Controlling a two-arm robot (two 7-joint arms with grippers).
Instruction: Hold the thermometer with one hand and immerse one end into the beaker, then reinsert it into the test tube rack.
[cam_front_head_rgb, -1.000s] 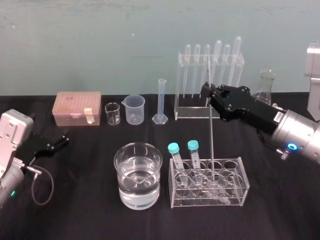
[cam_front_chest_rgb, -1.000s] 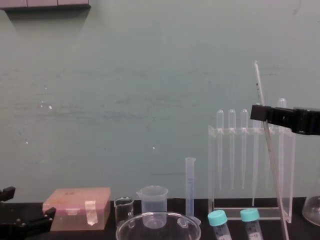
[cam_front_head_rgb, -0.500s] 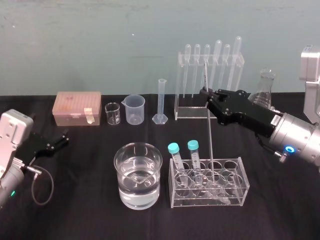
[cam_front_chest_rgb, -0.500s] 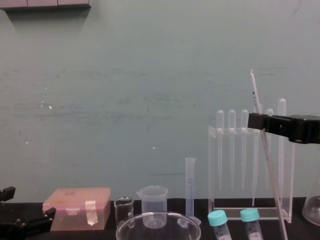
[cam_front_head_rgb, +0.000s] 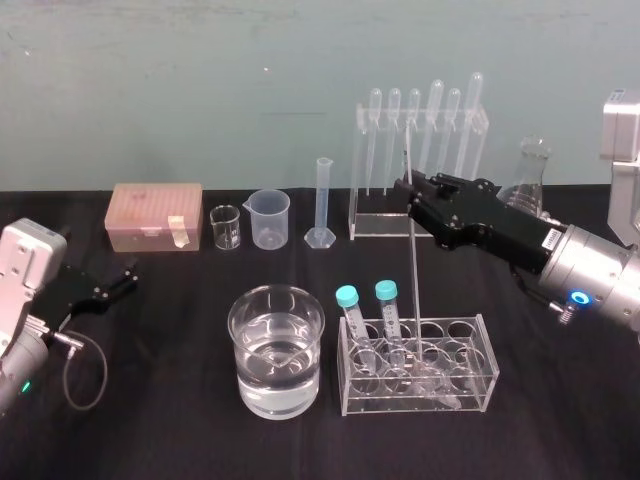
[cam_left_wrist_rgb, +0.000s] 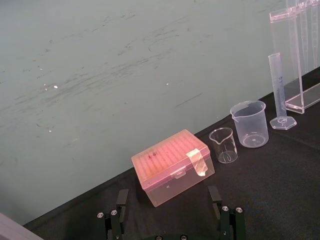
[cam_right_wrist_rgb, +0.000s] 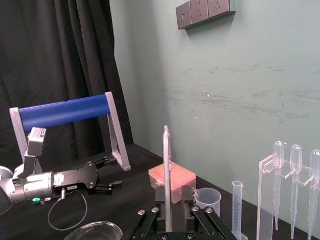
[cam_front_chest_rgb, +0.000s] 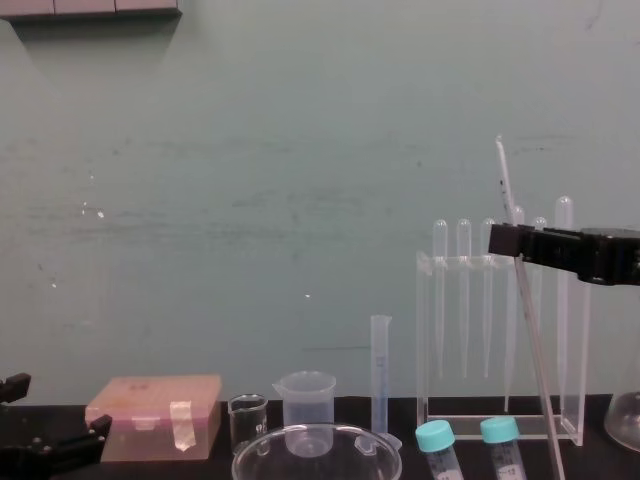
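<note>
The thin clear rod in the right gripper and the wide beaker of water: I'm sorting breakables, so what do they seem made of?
The thermometer, a long thin clear rod in the right gripper: likely glass, glossy, straight, tiny dark marks. The wide clear beaker: probably thick glass, bright highlights and a heavy clear base, though plastic is possible. The left gripper idles apart.

Light is soft, even and moderately bright. A shadow falls below the wall plate (cam_front_chest_rgb: 90, 8) in the chest view, so the source sits overhead. The black cloth on the worktop (cam_front_head_rgb: 180, 420) soaks the light up, with no readable shadows on it. The wall (cam_front_head_rgb: 200, 90) is evenly lit, with a few white glints on its scuffs. Highlights show on the rim and water of the beaker (cam_front_head_rgb: 276, 350). The thermometer (cam_right_wrist_rgb: 167, 175) reads bright in the right wrist view, and the curtain (cam_right_wrist_rgb: 55, 60) there stays dim. A small blue status light (cam_front_head_rgb: 581, 296) glows on the right arm.
</note>
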